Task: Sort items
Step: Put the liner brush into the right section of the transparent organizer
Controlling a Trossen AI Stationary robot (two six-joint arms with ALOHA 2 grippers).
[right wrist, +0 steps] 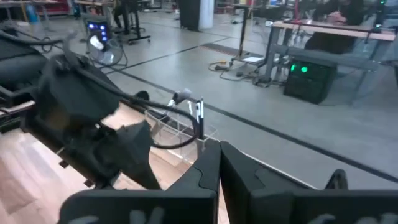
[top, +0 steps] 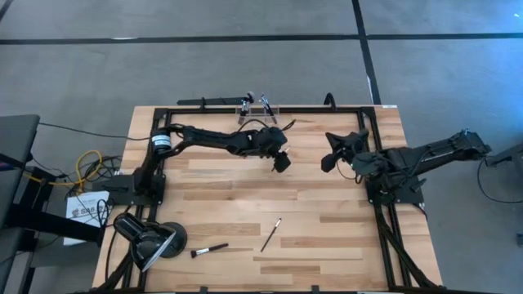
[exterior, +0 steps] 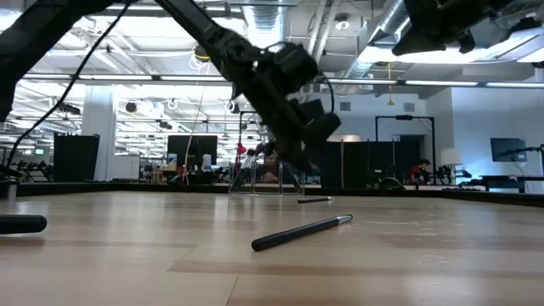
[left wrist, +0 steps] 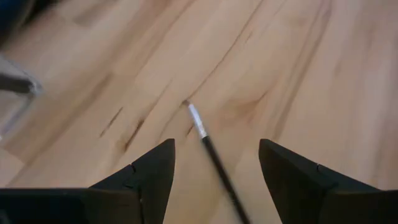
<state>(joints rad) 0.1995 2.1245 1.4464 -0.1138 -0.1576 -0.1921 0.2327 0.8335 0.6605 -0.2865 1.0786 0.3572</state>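
A slim brush [top: 271, 234] lies lower centre on the wooden table [top: 327, 245], its long axis diagonal, tip up-right. Another brush [top: 209, 250], lower left, lies nearly level beside a black lamp [top: 151, 239]. The left gripper [top: 280, 160] hangs open and empty at mid-frame; the right gripper [top: 329, 159] is closed, empty. More brushes in a clear holder [top: 257, 107] at the top edge are hard to make out.

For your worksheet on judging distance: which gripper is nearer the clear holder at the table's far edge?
Left. The left gripper hangs open a short way in front of the clear holder. The right gripper, shut, is farther off to the holder's right.
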